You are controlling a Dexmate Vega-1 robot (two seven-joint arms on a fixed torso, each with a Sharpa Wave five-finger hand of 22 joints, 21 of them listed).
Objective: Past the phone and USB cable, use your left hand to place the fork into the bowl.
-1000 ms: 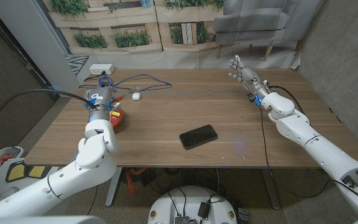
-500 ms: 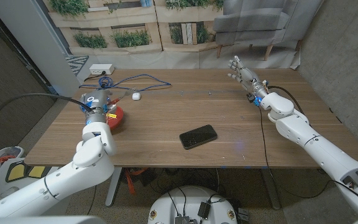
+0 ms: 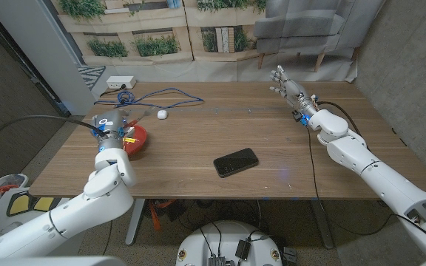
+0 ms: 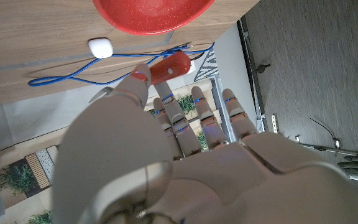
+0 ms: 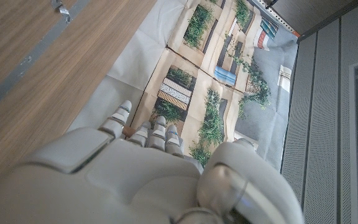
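The left hand (image 4: pixel 166 155) pinches the red plastic-handled fork (image 4: pixel 166 67) by its handle, above the near rim of the round red bowl (image 3: pixel 136 140) at the table's left. The fork seems light, stiff and slippery. The right hand (image 3: pixel 287 85) holds nothing, fingers apart.

matt wooden table (image 3: pixel 198 140), glossy phone (image 3: pixel 236 162)

left hand (image 3: pixel 115 123) over red bowl (image 3: pixel 137 140)
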